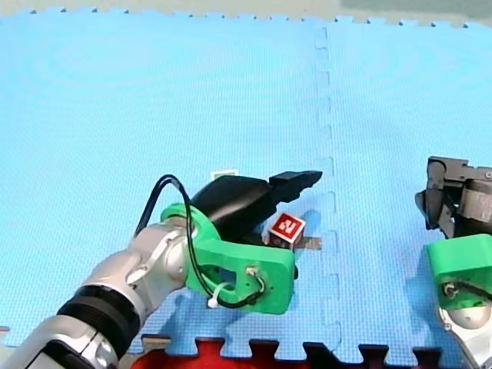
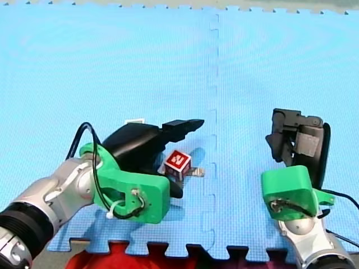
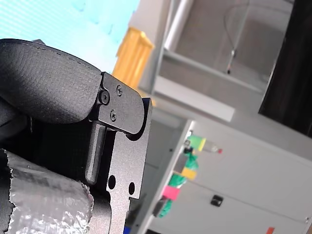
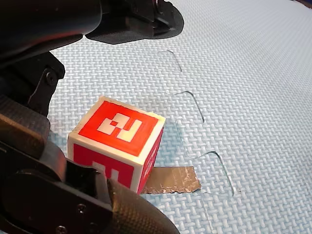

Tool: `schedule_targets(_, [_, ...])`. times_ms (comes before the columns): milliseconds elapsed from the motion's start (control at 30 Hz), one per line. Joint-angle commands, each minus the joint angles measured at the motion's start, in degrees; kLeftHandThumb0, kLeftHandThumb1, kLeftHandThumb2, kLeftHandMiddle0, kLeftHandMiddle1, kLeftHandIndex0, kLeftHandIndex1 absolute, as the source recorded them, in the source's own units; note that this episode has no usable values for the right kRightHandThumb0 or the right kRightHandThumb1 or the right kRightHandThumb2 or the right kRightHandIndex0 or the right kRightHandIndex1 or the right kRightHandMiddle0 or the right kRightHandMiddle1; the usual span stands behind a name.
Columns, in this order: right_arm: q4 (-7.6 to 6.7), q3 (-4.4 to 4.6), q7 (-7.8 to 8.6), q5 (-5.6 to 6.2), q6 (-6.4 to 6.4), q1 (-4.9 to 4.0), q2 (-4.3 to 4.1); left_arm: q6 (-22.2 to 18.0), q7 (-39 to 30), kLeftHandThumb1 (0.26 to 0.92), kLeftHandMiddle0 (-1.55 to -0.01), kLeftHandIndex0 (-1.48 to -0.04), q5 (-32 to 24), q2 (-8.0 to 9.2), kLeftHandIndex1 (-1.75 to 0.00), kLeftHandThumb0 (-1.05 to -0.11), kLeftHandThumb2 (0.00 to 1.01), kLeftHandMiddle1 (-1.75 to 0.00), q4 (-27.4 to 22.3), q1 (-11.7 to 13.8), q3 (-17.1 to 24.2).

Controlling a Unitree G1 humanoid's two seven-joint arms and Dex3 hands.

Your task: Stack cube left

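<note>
A red cube (image 1: 287, 228) with a white pattern sits on the blue foam mat (image 1: 154, 92), next to a strip of grey tape (image 4: 171, 178). My left hand (image 1: 300, 211) comes in from the lower left and brackets the cube. One black finger (image 4: 136, 22) reaches past it on the far side without touching. Another finger (image 4: 73, 195) lies against its near lower edge. A small white-and-green object (image 2: 134, 120) peeks out behind this hand, mostly hidden. My right hand (image 2: 291, 137) hovers at the right, apart from the cube and holding nothing.
A jigsaw seam (image 1: 327, 154) runs down the mat just right of the cube. The mat's toothed front edge (image 1: 254, 350) meets a red surface (image 1: 231, 360) below my left arm. Open mat stretches to the far side and the left.
</note>
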Motion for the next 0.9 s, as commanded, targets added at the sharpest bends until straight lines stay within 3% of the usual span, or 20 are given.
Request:
schedule_targets(0, [0.22,-0.08,-0.14,0.1,-0.33,-0.01,-0.04,-0.2,-0.2,0.739,-0.75,-0.16,-0.2,0.37,0.0,-1.015,0.0,-1.75,-0.1,0.2,0.2])
schedule_targets(200, [0.51,-0.2,-0.24,0.18,-0.53,-0.04,-0.11,0.2,-1.7,0.73,-0.77,-0.16,-0.5,0.55,0.0,-1.004,0.0,-1.75,-0.3,0.2,0.3])
schedule_targets(300, [0.85,-0.42,-0.16,0.34,-0.7,-0.06,-0.41,1.5,-4.5,0.753,-0.78,-0.16,-1.3,1.98,0.0,-1.028,0.01,-1.75,-2.4,0.5,1.1])
schedule_targets(367, [1.01,-0.57,-0.08,0.48,-0.88,-0.05,-0.52,4.0,-6.5,0.785,-0.78,-0.16,-1.8,4.15,0.0,-1.044,0.02,-1.75,-6.6,1.2,2.5])
schedule_targets(433, [1.08,-0.76,0.11,0.8,-0.97,0.01,-0.45,6.9,-8.4,0.799,-0.79,-0.16,-2.2,7.15,0.0,-1.047,0.03,-1.75,-14.3,2.7,4.6])
schedule_targets(500, [1.06,-0.97,0.42,1.18,-0.93,0.13,-0.33,6.1,-8.8,0.804,-0.79,-0.16,-3.9,9.6,0.0,-1.048,0.03,-1.75,-19.8,4.2,7.2])
schedule_targets(600, [1.06,-1.24,0.95,1.69,-0.85,0.27,-0.22,0.4,-2.8,0.812,-0.79,-0.17,-3.9,11.34,-0.01,-1.048,0.03,-1.75,-20.1,5.2,9.2])
schedule_targets(667, [1.21,-1.33,1.23,1.94,-0.86,0.28,-0.22,-0.5,-1.2,0.827,-0.82,-0.18,-2.8,13.02,-0.01,-1.048,0.03,-1.75,-24.7,6.8,10.3])
schedule_targets(767, [1.58,-1.5,1.76,2.44,-0.87,0.23,-0.13,2.5,-5.1,0.844,-0.84,-0.2,-5.3,13.88,-0.02,-1.048,0.03,-1.75,-32.5,9.4,12.5])
schedule_targets(867, [1.68,-1.62,2.22,2.76,-0.78,0.24,-0.12,6.7,-9.3,0.858,-0.84,-0.22,-7.9,14.13,-0.02,-1.048,0.03,-1.75,-36.0,10.1,14.2])
